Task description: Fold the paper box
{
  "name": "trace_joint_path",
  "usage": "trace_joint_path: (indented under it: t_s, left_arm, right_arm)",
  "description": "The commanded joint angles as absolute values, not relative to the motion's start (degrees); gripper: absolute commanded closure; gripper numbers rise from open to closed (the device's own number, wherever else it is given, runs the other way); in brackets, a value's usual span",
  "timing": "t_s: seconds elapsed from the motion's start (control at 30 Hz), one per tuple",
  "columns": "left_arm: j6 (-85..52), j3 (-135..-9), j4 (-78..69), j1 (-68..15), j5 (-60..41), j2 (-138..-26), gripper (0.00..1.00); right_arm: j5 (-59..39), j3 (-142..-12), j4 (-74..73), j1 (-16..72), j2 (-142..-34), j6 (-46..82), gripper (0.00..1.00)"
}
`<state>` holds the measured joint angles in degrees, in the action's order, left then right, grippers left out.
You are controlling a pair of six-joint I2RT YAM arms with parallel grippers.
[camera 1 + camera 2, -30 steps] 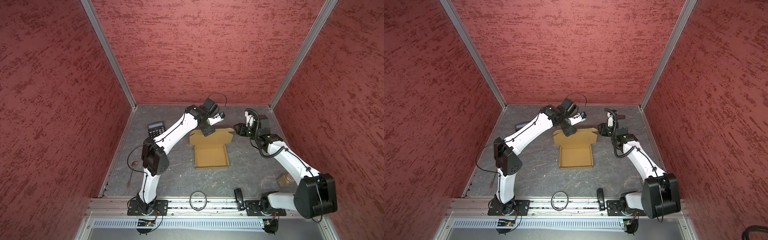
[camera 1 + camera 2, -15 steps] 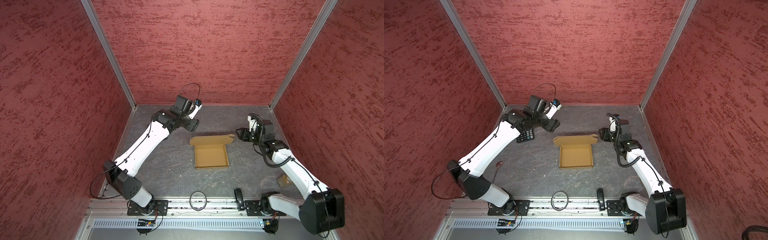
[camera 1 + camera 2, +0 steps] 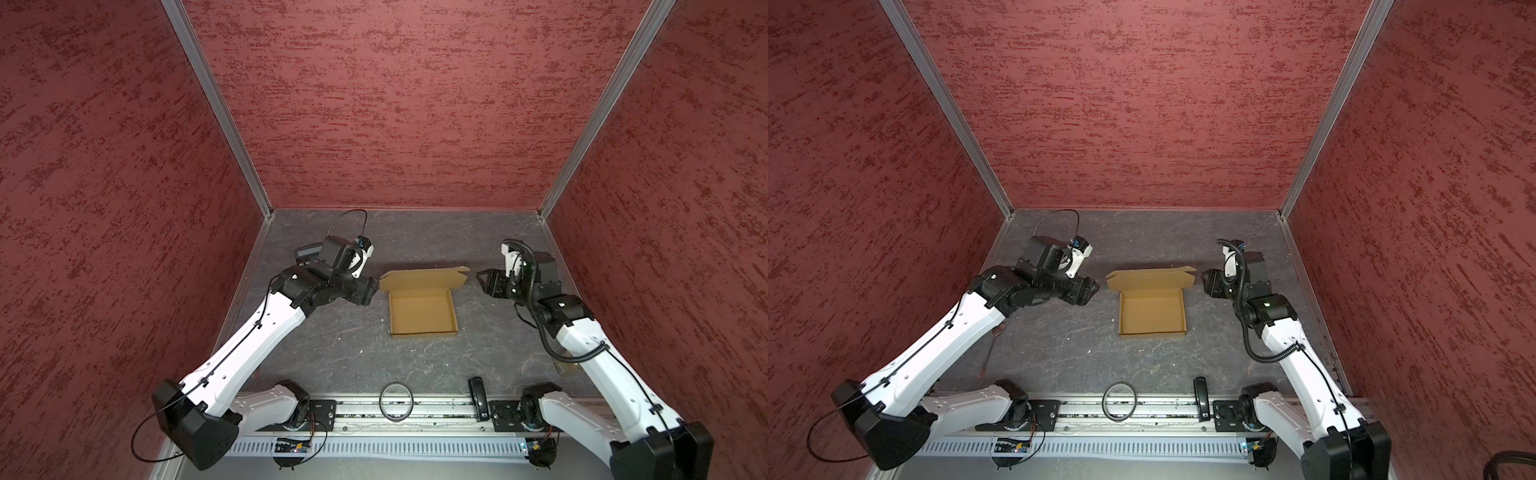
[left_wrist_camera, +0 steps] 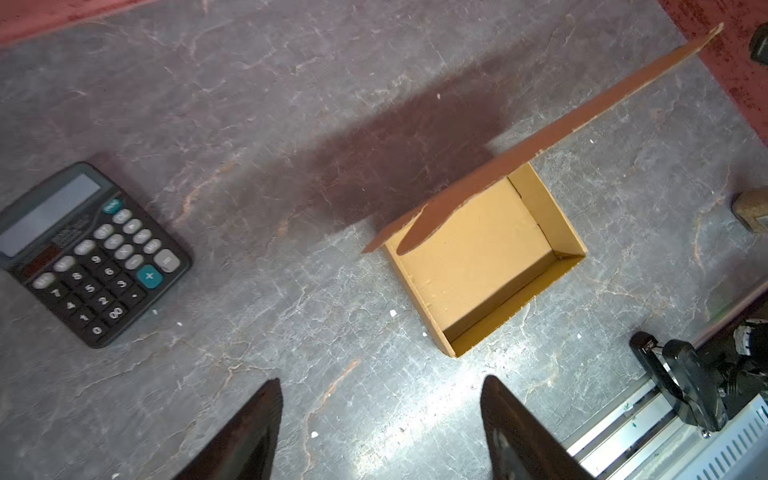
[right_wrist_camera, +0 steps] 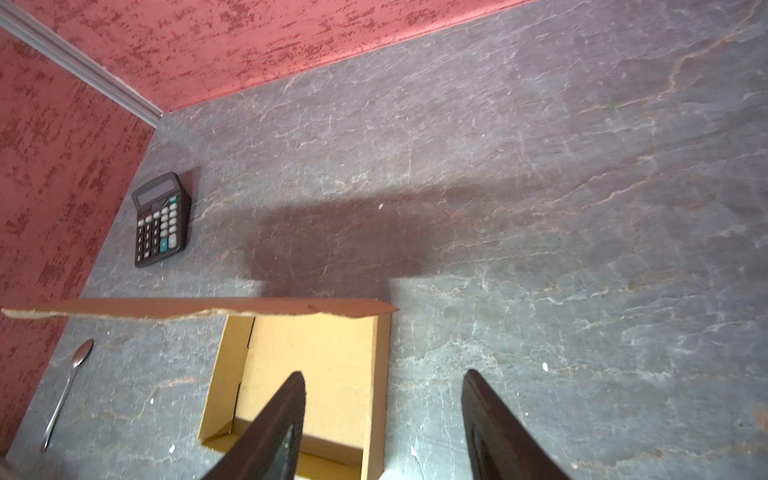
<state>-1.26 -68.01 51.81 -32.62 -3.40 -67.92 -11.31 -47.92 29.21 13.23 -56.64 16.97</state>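
Nearest me, the metal rail runs along the front edge of the table, and both arms are bolted to it. A black ring lies half on the rail. A black bar-shaped thing lies across it further right; I cannot tell what it is.

Beyond the rail is the grey tabletop, stone-patterned with pale veins and a few white crumbs. A spoon lies near the left wall.

The paper box sits on the middle of the table as a shallow open tray with its side walls up. Its lid is raised off the far edge, and its end flaps stick out past the tray on both sides.

My left gripper hovers above the table just left of the box's far left corner, apart from it. Its fingers are spread wide with nothing between them. My right gripper hovers just beside the right end of the lid, fingers also well apart and holding nothing. In its wrist view one finger overlaps the tray, but I see no contact.

Behind the left gripper, a black calculator lies flat near the left wall.

Rough red walls close in the left, right and far sides, joined at the far corners by aluminium strips.
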Motion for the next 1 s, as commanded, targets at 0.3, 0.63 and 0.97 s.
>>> trace_joint_path:
  t_s: [0.3, 0.63, 0.97]
  left_arm:
    - [-1.25, -63.24, 36.83, -33.74, -4.67, -78.25, 0.28]
    - [1.18, -63.41, 30.92, -32.64, -5.72, -83.84, 0.37]
    - [2.22, -64.82, 28.28, -31.11, -7.36, -87.32, 0.51]
  right_arm:
    - [-10.11, -50.36, 30.68, 17.58, -59.84, 10.48, 0.34]
    - [-12.12, -51.7, 26.09, 17.79, -67.84, 4.53, 0.32]
    - [-12.12, -54.3, 22.99, 17.82, -73.37, 1.81, 0.32]
